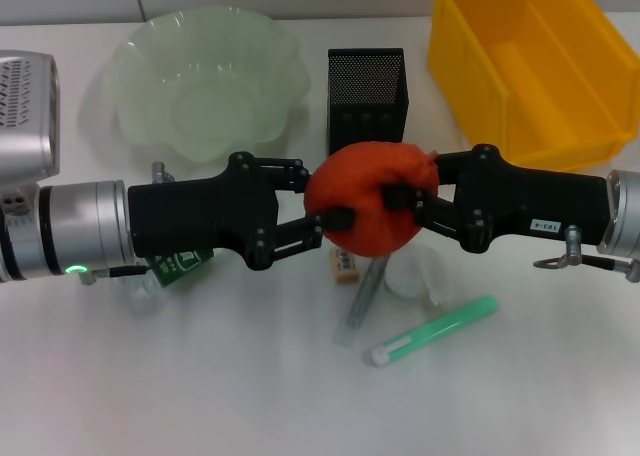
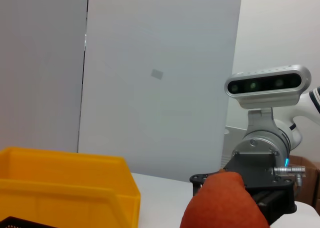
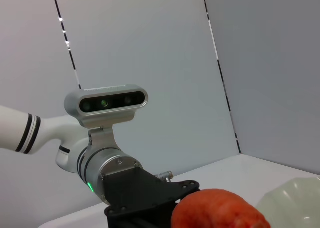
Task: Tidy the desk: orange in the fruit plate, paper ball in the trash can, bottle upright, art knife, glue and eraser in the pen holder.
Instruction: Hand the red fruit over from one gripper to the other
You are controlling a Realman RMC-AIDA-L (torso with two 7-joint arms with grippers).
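While the orange (image 1: pixel 365 208) hangs in the air above the middle of the desk (image 1: pixel 200 376), both arms have hold of it: the left gripper (image 1: pixel 322 204) closes its fingers on one side and the right gripper (image 1: pixel 402 191) on the other, a handover by the look of it. The fruit plate (image 1: pixel 135 61) at the back left holds nothing, so no step appears finished. The trash can (image 1: pixel 470 76) at the back right shows no paper, and nothing pokes out of the pen holder (image 1: pixel 367 86), though its inside is not visible. Beneath the fruit lie one eraser (image 1: pixel 345 263), one art knife (image 1: pixel 365 291), one paper ball (image 1: pixel 420 274) and one glue (image 1: pixel 433 331). One bottle (image 1: pixel 180 264) lies mostly hidden under the left arm, only its green label showing. Each task thing counts one; two grippers are at work.
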